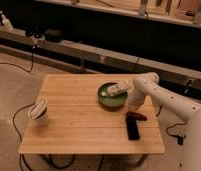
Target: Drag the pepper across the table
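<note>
Claw (133,107) hangs just over the pepper (137,116), whose length runs along the table (74,125); I cannot tell its grip.

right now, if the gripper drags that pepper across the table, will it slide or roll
It would probably slide easily: the pepper looks small and slender, so likely light on the smooth table. Its long rounded shape may roll or swivel if pushed off-centre. The gripper hangs just above it, with the phone close by.
</note>
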You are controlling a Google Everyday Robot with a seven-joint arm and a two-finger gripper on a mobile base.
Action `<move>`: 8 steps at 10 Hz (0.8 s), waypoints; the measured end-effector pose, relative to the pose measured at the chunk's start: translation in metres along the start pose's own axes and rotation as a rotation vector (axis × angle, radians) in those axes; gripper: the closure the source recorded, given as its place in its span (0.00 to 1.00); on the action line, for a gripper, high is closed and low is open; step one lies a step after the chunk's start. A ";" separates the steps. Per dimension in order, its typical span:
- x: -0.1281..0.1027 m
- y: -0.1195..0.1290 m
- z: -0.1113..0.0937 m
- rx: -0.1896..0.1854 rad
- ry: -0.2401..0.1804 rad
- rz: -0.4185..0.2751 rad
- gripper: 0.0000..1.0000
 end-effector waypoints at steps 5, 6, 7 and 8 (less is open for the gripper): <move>0.025 0.033 -0.018 0.062 0.075 -0.009 0.34; 0.027 0.043 -0.026 0.099 0.088 -0.045 0.33; 0.026 0.051 -0.031 0.118 0.086 -0.065 0.33; 0.021 0.061 -0.035 0.136 0.076 -0.086 0.33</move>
